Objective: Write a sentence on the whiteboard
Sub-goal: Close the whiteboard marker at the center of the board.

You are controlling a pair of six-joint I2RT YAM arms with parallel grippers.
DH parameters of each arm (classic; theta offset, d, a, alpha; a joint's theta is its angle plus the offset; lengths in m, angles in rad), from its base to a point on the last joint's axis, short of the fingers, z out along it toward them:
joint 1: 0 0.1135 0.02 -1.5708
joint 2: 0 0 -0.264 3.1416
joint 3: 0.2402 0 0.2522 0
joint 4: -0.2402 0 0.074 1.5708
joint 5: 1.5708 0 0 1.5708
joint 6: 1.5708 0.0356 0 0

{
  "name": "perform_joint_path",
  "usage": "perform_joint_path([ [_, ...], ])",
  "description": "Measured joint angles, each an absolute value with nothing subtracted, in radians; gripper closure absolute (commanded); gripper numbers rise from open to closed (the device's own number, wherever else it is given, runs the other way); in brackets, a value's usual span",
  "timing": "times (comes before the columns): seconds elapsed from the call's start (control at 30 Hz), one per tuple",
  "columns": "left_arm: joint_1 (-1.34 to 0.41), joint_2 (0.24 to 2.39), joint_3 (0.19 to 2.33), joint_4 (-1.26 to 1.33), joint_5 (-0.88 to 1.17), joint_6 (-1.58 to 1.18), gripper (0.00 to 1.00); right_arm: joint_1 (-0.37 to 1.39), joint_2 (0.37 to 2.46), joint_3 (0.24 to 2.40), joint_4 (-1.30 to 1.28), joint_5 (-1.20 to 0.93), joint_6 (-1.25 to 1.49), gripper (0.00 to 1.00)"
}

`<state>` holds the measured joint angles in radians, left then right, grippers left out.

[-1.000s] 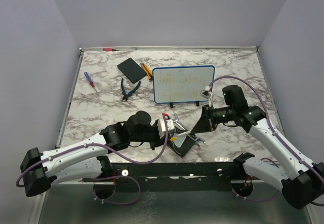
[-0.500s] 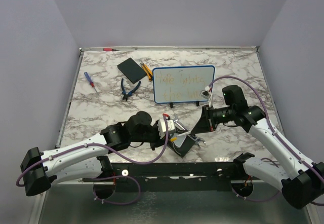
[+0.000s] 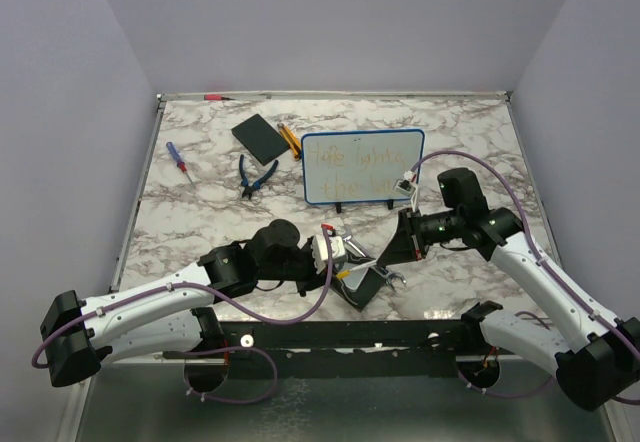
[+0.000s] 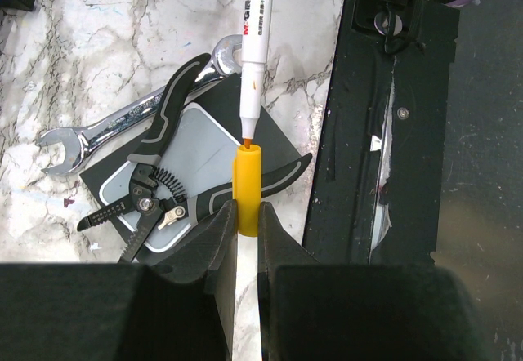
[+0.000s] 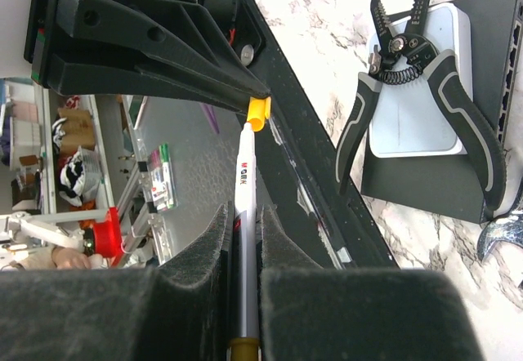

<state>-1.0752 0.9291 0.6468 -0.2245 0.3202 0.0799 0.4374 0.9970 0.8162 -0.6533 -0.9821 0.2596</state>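
The whiteboard, blue-rimmed, stands upright at the back centre. The sentence shows on it as two faint orange lines. My left gripper is shut on a yellow marker cap, with the cap's mouth pointing away from it. My right gripper is shut on the white marker. The marker's orange tip sits right at the cap's mouth. In the top view the left gripper and right gripper face each other near the table's front edge, well in front of the board.
Under the grippers, wire strippers lie on a grey-topped black box beside a wrench. Blue pliers, a black pad, a screwdriver and pencils lie left of the board. The black front rail is close.
My right gripper with the marker has edged slightly left toward the cap. The left arm has not moved.
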Motion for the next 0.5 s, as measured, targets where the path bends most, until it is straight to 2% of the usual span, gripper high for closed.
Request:
perform_joint_path([
  [0.5,-1.075,0.927,0.647,-0.224,0.314,0.080,1.00,0.438,1.016,0.816,-0.653,-0.986,0.260,0.99],
])
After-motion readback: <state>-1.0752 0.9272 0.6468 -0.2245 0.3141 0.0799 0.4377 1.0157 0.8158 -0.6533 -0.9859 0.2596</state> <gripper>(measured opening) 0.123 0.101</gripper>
